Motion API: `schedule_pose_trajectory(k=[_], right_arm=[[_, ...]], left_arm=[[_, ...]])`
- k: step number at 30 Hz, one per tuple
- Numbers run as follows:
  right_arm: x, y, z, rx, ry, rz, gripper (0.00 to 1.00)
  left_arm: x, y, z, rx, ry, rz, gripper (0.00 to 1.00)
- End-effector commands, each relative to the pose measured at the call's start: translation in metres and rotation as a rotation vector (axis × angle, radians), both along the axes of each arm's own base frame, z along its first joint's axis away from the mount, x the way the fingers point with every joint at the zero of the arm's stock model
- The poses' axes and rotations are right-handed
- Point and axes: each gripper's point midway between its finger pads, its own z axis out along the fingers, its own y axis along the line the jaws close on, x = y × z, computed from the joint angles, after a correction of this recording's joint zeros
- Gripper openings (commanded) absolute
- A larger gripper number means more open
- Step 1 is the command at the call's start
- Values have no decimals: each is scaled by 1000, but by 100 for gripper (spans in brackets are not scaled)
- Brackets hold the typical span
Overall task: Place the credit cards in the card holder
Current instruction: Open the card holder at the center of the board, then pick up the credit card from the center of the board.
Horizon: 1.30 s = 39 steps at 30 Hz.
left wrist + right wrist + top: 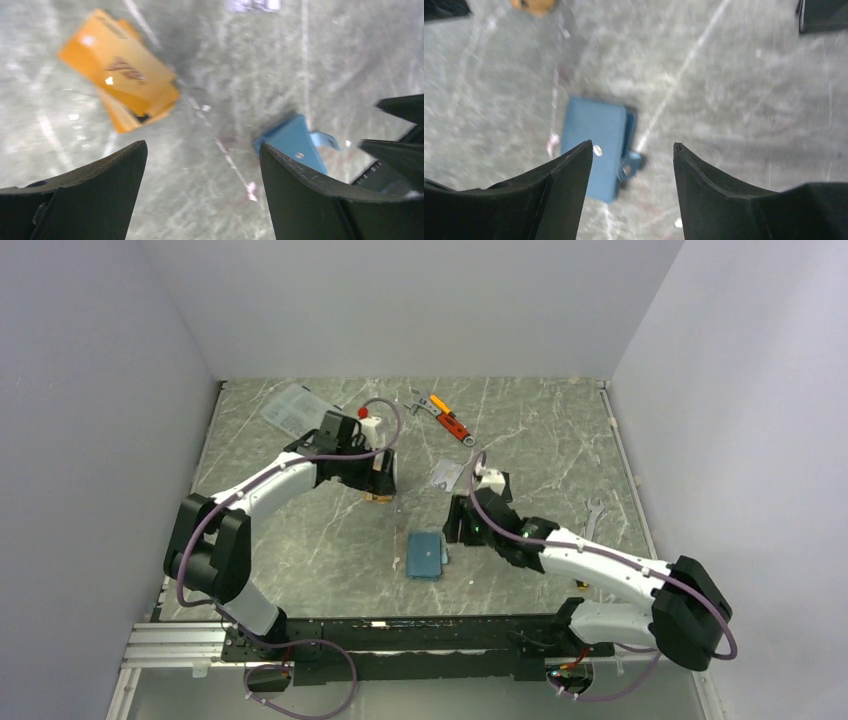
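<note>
The teal-blue card holder (425, 555) lies closed on the marble table, its snap tab on the right side; it also shows in the right wrist view (596, 140) and the left wrist view (295, 142). Orange-gold credit cards (120, 75) lie stacked and overlapping, partly hidden under the left gripper in the top view (375, 498). A silver-grey card (450, 475) lies flat behind the right gripper. My left gripper (380, 488) is open and empty above the table next to the orange cards. My right gripper (455, 530) is open and empty, just right of the card holder.
An orange-and-red adjustable wrench (452, 422) lies at the back centre. A silver spanner (590, 516) lies at the right. A clear plastic storage box sits at the back left. White walls enclose the table on three sides.
</note>
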Motion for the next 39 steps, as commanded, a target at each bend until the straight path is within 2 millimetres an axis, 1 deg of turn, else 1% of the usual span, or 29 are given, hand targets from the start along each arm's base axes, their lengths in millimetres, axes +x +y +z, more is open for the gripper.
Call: schedule_pose_trajectory(k=[1, 2, 4, 6, 8, 10, 11, 12, 14, 16, 20, 25, 28, 32, 39], right_arm=[[56, 32, 67, 121, -141, 49, 63], [69, 39, 74, 140, -156, 56, 63], [94, 56, 86, 190, -165, 83, 61], [116, 71, 90, 224, -163, 106, 60], [138, 87, 90, 264, -160, 136, 58], [157, 101, 80, 290, -133, 162, 55], [167, 108, 79, 302, -129, 170, 54], [175, 113, 64, 293, -99, 174, 53], [187, 122, 49, 295, -73, 181, 50], [194, 131, 37, 309, -49, 192, 48], [201, 140, 16, 324, -5, 197, 47], [200, 143, -1, 365, 48, 201, 47], [195, 144, -10, 382, 74, 202, 47], [191, 144, -19, 393, 97, 201, 46], [185, 146, -32, 422, 134, 199, 38]], left_arm=[[46, 38, 7, 64, -127, 98, 87], [55, 45, 3, 66, -135, 123, 87], [69, 54, -5, 41, -129, 156, 86], [81, 58, -12, 22, -106, 186, 86], [88, 57, -20, 2, -77, 200, 85], [94, 56, -27, -1, -61, 208, 85], [97, 55, -30, -1, -53, 210, 84], [97, 55, -35, 3, -31, 215, 84], [100, 52, -40, -2, -12, 212, 83], [100, 49, -44, -12, 7, 207, 83], [101, 45, -50, -40, 31, 200, 80], [103, 41, -63, -69, 74, 207, 71], [104, 39, -71, -81, 108, 211, 67], [106, 39, -77, -83, 122, 218, 65], [105, 41, -89, -61, 148, 231, 57]])
